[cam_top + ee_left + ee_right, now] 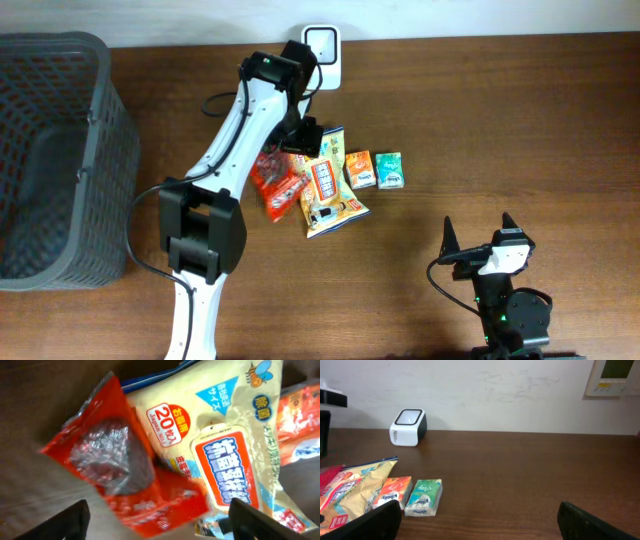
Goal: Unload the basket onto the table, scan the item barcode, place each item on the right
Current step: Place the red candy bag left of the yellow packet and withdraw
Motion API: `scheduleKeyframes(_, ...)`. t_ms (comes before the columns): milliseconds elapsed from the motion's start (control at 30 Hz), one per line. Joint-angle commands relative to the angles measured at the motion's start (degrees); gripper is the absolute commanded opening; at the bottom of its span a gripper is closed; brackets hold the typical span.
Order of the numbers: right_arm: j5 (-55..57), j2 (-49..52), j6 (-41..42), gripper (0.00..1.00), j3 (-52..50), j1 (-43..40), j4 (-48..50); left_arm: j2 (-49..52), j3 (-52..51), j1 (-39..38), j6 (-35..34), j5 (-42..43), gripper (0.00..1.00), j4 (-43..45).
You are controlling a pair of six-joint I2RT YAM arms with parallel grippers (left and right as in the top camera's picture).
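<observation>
**Both claws apart, packets under the left one**

Overhead: my left claw (306, 138) hangs over the packet pile (320, 190), with the scanner (322, 45) just beyond it and the grey basket (120, 140) well to its left.
Left wrist: my fingers (65, 520) are spread, with the red packet (120, 460) and yellow wipes pack (220, 450) beneath.
Right wrist: my right claw (477, 510) is spread wide, the green tissue pack (423, 497) ahead-left.
</observation>
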Motion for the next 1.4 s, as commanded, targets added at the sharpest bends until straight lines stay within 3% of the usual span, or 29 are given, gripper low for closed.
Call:
scheduleKeyframes(0,0.3,-0.4,0.4,0.99,-0.5,0.3,-0.2,-1.3,10.3,1.6,-0.5,-0.8,0.92,-4.4)
scheduleKeyframes(133,0.3,-0.4,0.4,0.98,-0.5,0.3,-0.2,-2.0,36.3,4.1,-2.3,-0.8,0.91,-15.0)
scheduleKeyframes(167,0.3,-0.4,0.4,0.99,-0.5,0.3,-0.2,-2.5,39.7,4.5,-2.3,-0.7,0.99,-15.0)
scheduleKeyframes(267,0.3,-0.4,0.4,0.98,-0.5,0.3,-0.2,-6.9,45.4,5.3,-2.2,-0.8,0.99,-15.0)
scheduleKeyframes(433,0.3,-0.4,0.4,0.98,-0.5,0.3,-0.2,-16.2,43.5,5.5,0.6,-0.7,0.99,-15.0)
scheduleKeyframes(500,0.3,-0.4,0.4,0.98,-0.5,0.3,-0.2,-20.7,37.4,5.4,1.7,1.0,0.99,-15.0)
scheduleKeyframes(767,0.3,-0.4,0.4,0.98,-0.5,0.3,-0.2,-43.1,-8.9,5.4,0.1,-0.4,0.99,-14.9)
scheduleKeyframes(900,0.3,-0.4,0.4,0.98,-0.5,0.3,-0.2,-51.2,-24.1,5.4,-2.3,-0.3,0.99,-11.6)
scheduleKeyframes(1033,0.3,-0.4,0.4,0.98,-0.5,0.3,-0.2,-58.8,-35.0,5.4,-2.3,-0.2,0.99,-7.7)
scheduleKeyframes(1233,0.3,-0.4,0.4,0.98,-0.5,0.3,-0.2,-75.9,-53.0,5.4,-2.3,0.5,0.99,6.0)
scheduleKeyframes(1367,0.3,-0.4,0.4,0.98,-0.5,0.3,-0.2,-78.8,-55.8,5.4,-2.3,0.5,0.99,7.1)
